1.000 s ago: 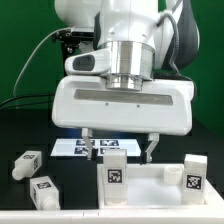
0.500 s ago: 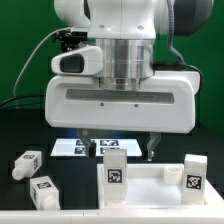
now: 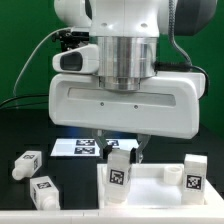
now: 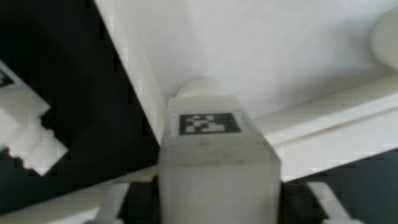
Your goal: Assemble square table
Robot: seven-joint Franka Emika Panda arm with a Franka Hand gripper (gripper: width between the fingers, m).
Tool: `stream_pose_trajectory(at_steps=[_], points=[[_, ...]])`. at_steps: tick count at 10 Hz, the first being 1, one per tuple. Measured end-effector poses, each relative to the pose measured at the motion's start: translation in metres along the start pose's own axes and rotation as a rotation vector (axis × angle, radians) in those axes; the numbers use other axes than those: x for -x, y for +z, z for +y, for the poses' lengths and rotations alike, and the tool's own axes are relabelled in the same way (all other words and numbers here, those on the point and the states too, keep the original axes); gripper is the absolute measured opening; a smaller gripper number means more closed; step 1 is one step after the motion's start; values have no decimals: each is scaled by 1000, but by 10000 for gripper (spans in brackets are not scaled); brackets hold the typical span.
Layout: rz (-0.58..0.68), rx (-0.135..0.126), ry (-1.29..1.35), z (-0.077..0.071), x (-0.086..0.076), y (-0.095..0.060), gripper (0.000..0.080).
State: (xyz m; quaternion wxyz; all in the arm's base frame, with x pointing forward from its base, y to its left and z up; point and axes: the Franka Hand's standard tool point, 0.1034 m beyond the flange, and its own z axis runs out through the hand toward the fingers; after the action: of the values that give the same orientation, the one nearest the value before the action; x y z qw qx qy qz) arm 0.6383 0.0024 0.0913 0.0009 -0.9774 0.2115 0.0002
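Observation:
The white square tabletop lies at the front with a tagged white leg standing on it. A second leg stands at the exterior view's right. My gripper is down over the first leg, one finger on each side of its top. In the wrist view the leg fills the middle and the tabletop lies beyond it. The fingers flank the leg with a dark pad on each side. The gripper is closing on it.
Two loose tagged legs lie on the black table at the exterior view's left. The marker board lies behind the tabletop. A green wall and black cables stand at the back.
The gripper has risen slightly over the standing leg. Its fingers now stand closer together, on either side of the leg's top.

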Motion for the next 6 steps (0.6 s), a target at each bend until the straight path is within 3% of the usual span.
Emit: stream_pose_trajectory(at_steps=[1, 4, 6], points=[[0, 0, 66, 0, 0, 0, 281], [44, -2, 368, 1, -3, 1, 282], [27, -31, 675, 4, -4, 2, 282]])
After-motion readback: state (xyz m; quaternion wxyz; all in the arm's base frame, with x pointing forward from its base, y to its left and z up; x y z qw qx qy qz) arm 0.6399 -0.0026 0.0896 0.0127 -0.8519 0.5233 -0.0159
